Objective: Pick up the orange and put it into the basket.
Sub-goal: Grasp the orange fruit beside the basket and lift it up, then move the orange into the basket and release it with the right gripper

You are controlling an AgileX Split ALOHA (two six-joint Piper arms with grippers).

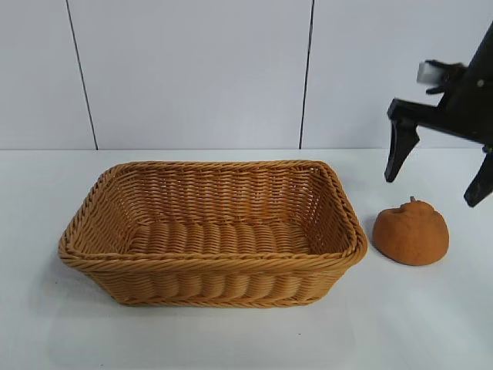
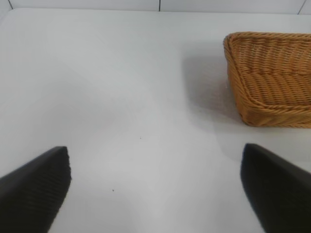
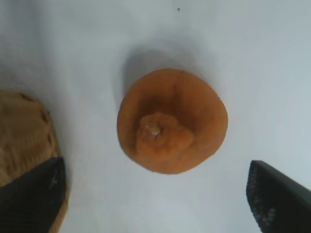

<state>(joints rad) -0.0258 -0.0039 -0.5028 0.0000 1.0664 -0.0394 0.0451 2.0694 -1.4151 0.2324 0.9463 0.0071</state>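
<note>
The orange [image 1: 410, 233] sits on the white table [image 1: 431, 324] just beside the basket [image 1: 212, 231], off its right short end, with a narrow strip of bare table between the fruit and the basket's braided rim. Its puckered top and small stem nub face up, and nothing lies on or against it. The right gripper [image 1: 435, 173] hangs in the air directly above the orange, apart from it, its two black fingers [image 1: 400, 150] spread wide and holding nothing; from the right wrist view the orange [image 3: 172, 120] lies centred between the fingertips, with the basket's corner [image 3: 24, 141] close beside one of them. The basket stands upright with nothing inside. The left gripper [image 2: 155, 187] hovers over bare table off the basket's far, left end [image 2: 269, 77], well away from the orange, its fingers also parted and empty. A grey panelled wall [image 1: 192, 69] stands behind the basket.
</note>
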